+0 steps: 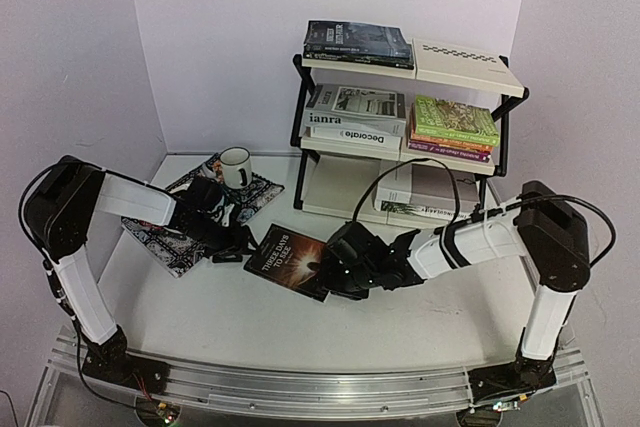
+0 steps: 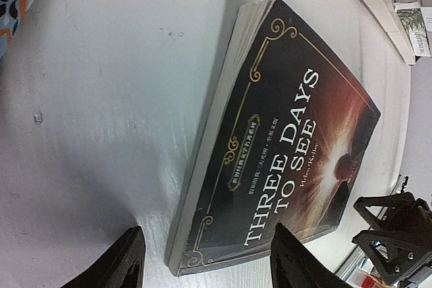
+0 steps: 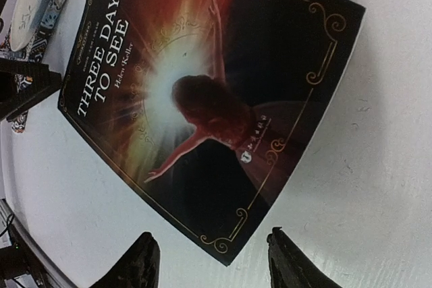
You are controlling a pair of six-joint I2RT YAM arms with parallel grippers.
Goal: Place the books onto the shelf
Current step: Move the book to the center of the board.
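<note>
1. Two grippers flank one dark paperback [image 1: 288, 259], titled "Three Days to See". It lies flat and cover up on the white table [image 1: 400, 332], near and in front of the shelf's left end.
2. The left gripper [image 1: 236, 247] is at the paperback's left end. Its fingers [image 2: 118, 264] stand apart and straddle a corner of the book. One finger overlaps the cover's edge in the left wrist view, but whether it touches cannot be told.
3. The right gripper [image 1: 332, 272] is at the book's right end. Its fingers [image 3: 138, 264] are also apart, and a corner of the cover points into the gap between them. Nothing is clamped.
4. The shelf carries:
   - a dark book [image 1: 358, 42] on the top tier;
   - the "ianra" and "Decorate" books [image 1: 350, 125] and a green-topped stack [image 1: 455, 122] on the middle tier;
   - a white book [image 1: 428, 192] on the bottom tier.
5. A mug [image 1: 235, 165] stands on a patterned placemat [image 1: 172, 245], left of the shelf.
</note>
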